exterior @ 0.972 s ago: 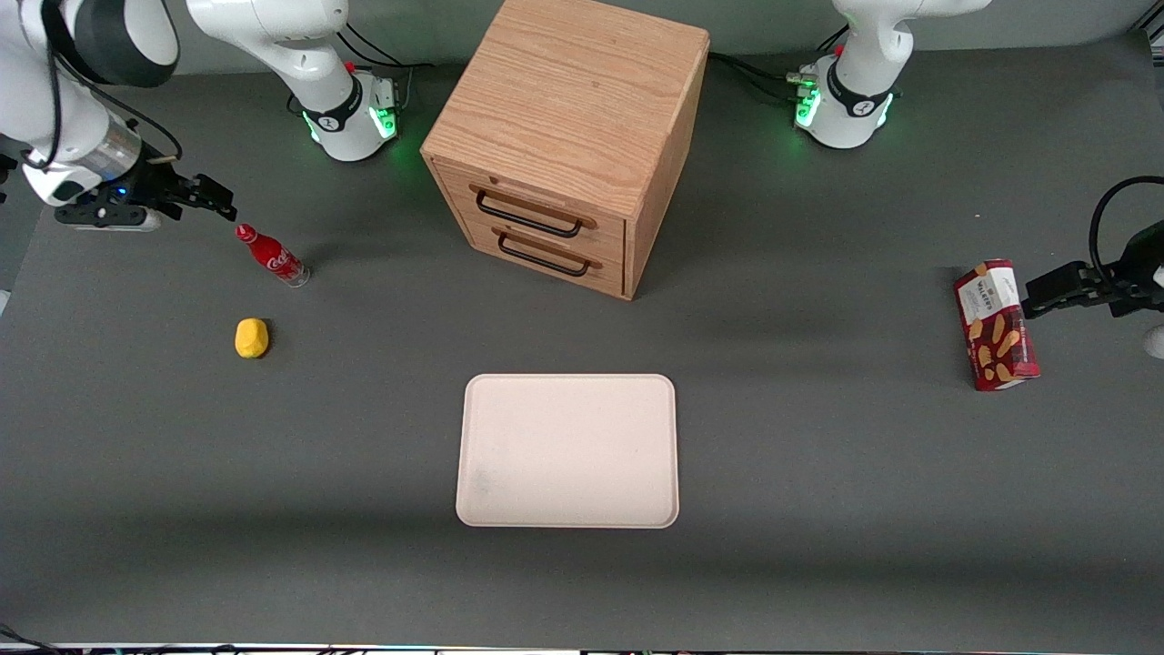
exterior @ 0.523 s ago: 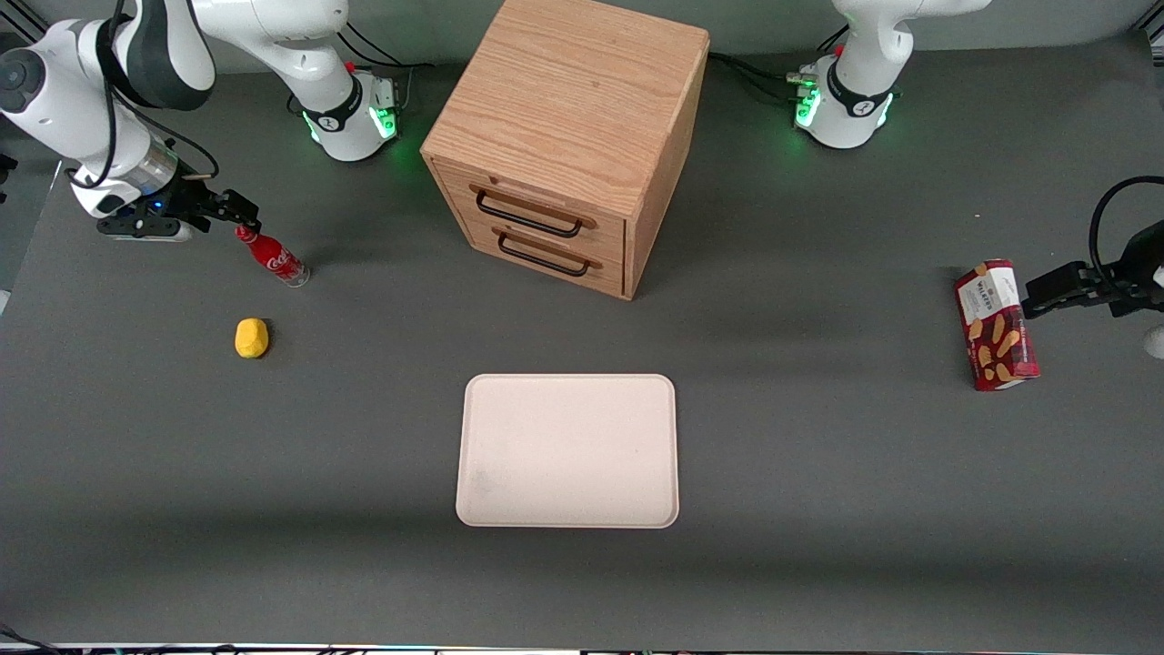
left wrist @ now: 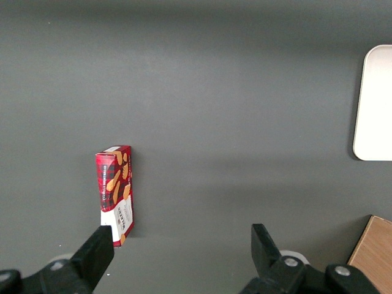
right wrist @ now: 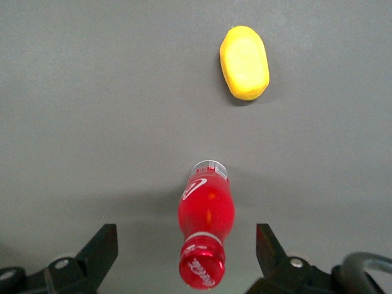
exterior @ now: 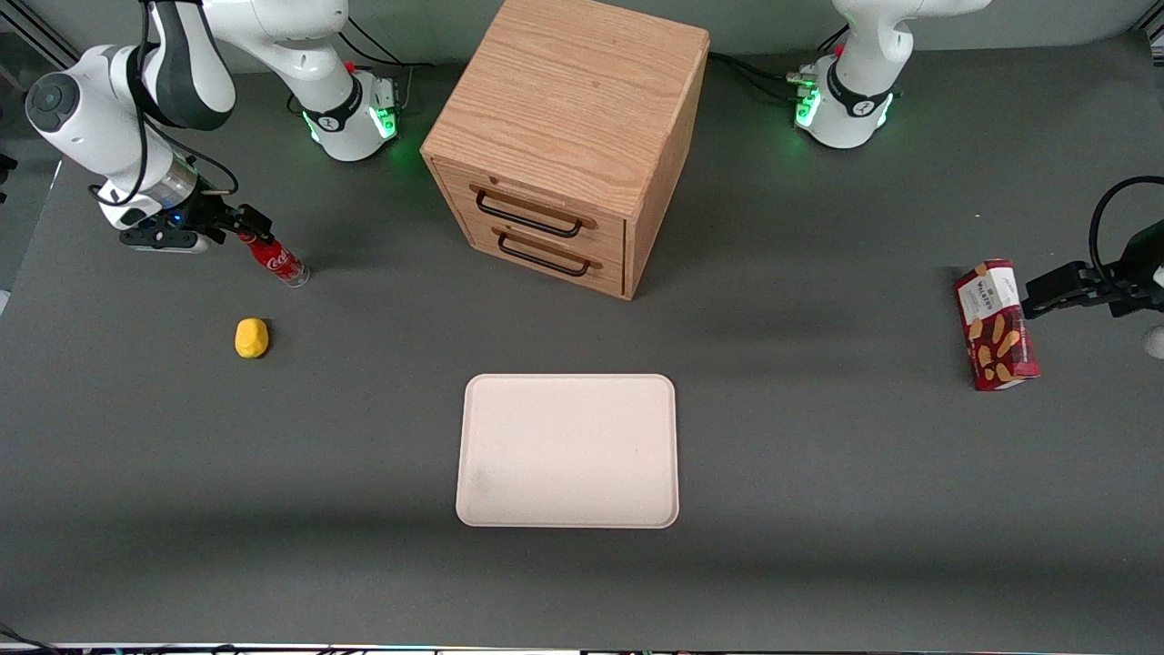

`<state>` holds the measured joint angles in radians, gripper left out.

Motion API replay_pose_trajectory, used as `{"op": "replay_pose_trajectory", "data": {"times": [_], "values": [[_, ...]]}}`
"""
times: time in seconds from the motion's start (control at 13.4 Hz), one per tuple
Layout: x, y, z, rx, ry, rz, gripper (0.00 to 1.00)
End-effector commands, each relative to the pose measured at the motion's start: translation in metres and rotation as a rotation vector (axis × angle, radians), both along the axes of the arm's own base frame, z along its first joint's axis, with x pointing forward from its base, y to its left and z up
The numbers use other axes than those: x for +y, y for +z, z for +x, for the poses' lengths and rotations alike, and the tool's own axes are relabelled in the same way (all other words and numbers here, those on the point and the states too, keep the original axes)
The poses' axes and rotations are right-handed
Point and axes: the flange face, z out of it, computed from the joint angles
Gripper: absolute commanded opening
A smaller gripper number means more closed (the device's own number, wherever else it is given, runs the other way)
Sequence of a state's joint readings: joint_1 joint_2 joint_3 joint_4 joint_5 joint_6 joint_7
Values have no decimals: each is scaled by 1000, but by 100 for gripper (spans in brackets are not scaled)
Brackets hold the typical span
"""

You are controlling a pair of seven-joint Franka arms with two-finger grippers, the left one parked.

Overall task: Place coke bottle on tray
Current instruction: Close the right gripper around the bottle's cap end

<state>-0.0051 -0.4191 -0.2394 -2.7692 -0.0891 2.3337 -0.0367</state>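
The coke bottle (exterior: 278, 258) is small, slim and red with white script and a clear base; it stands upright on the grey table toward the working arm's end. My gripper (exterior: 247, 222) hangs just above its cap, fingers open. In the right wrist view the red cap and body of the bottle (right wrist: 206, 226) sit between my two spread black fingers (right wrist: 101, 250), which do not touch it; the gripper (right wrist: 187, 248) is centred over the cap. The pale cream-pink tray (exterior: 568, 450) lies flat near the front middle of the table, nearer the camera than the wooden cabinet.
A yellow lemon-like object (exterior: 251, 337) lies nearer the front camera than the bottle, and shows in the right wrist view (right wrist: 244, 61). A wooden two-drawer cabinet (exterior: 568, 136) stands mid-table. A red snack box (exterior: 996, 325) stands toward the parked arm's end.
My gripper has moved toward the bottle and come down over its cap. The bottle, tray and other things have not moved.
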Motion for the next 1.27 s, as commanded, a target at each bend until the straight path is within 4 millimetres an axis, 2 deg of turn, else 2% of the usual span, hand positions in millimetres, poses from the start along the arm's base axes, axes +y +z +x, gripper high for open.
{"op": "replay_pose_trajectory", "data": {"times": [0.0,0.45,0.52,0.75,0.9,0.97,1.05,1.2], "values": [[-3,-6,-3,-8,18,-12,100],[-5,-9,-7,15,13,-5,100],[-5,-9,-7,15,17,-6,97],[-5,-9,-11,47,17,1,41],[-3,-8,-12,60,21,2,13],[-4,-9,-13,71,21,2,4],[-3,-9,-13,79,22,3,0],[-4,-8,-13,80,21,4,0]]}}
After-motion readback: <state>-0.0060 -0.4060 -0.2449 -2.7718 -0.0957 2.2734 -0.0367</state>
